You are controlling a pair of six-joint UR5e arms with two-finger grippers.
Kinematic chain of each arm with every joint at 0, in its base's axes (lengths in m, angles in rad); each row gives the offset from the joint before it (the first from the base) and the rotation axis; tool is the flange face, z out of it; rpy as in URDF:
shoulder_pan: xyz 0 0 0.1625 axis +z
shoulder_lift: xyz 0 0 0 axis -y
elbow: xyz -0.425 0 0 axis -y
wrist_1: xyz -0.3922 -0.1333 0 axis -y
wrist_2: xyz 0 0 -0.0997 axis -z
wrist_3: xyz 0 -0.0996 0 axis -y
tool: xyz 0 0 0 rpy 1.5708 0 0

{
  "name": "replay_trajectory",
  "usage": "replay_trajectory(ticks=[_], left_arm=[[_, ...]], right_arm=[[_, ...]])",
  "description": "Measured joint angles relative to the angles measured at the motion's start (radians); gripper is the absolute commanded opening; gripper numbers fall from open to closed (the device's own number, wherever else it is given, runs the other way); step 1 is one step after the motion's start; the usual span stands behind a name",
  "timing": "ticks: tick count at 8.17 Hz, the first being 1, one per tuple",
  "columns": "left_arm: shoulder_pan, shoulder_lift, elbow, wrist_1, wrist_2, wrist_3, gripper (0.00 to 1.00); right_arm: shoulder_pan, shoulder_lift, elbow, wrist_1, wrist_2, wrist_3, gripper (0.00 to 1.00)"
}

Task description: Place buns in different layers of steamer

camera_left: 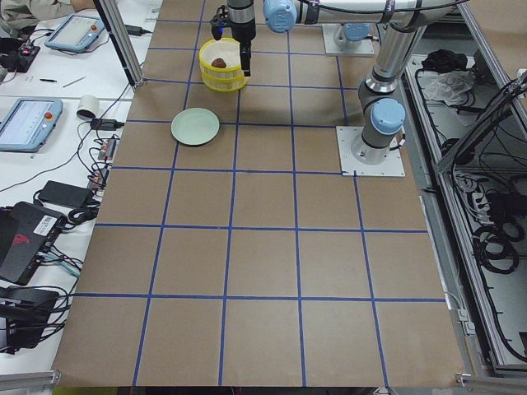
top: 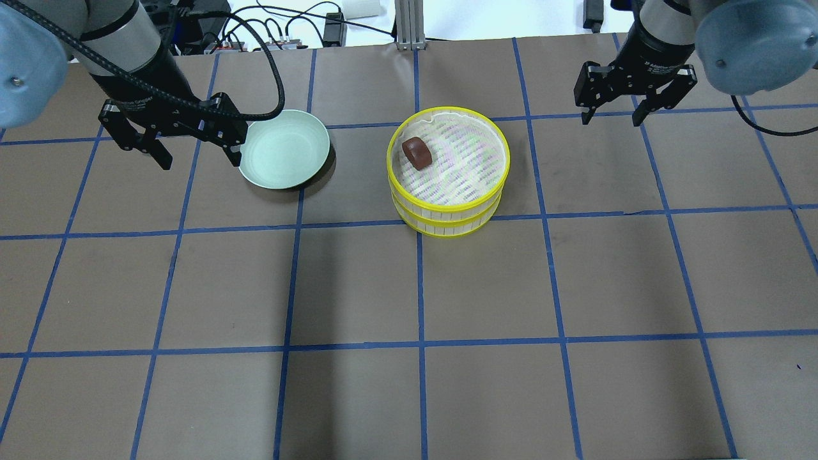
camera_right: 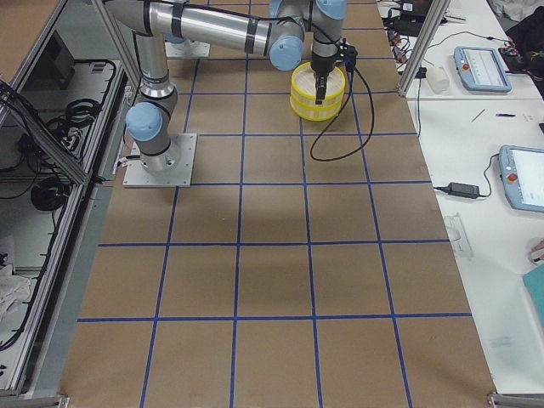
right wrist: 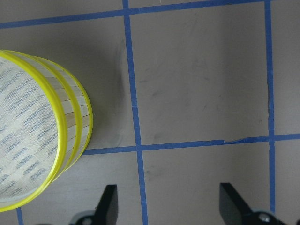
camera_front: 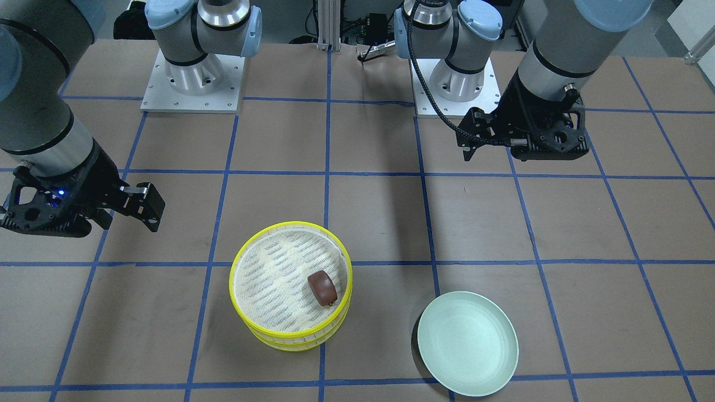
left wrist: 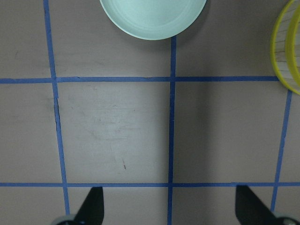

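Observation:
Two yellow-rimmed steamer trays are stacked, the upper tray (top: 508, 160) on the lower tray (top: 447, 227), at the middle of the table's far half. The dark reddish-brown bun (top: 416, 153) lies on the upper tray's mesh near its left rim; it also shows in the front-facing view (camera_front: 322, 287). The pale cream bun is hidden in every view. My left gripper (top: 198, 156) is open and empty, above the table beside the green plate. My right gripper (top: 611, 118) is open and empty, well to the right of the stack. Both wrist views show parted fingers over bare table.
A pale green plate (top: 284, 150) with nothing in it sits left of the steamer stack, partly under my left gripper's edge. It also shows in the left wrist view (left wrist: 152, 16). The table is brown paper with blue tape grid lines.

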Motion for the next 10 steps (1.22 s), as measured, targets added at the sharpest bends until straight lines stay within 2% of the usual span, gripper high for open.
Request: replay_trajectory(ticks=[10], left_arm=[[0.001,0.000,-0.019,0.000,-0.001,0.001,1.00]], right_arm=[[0.000,-0.003,-0.001,-0.007,0.001,0.001,0.87]])
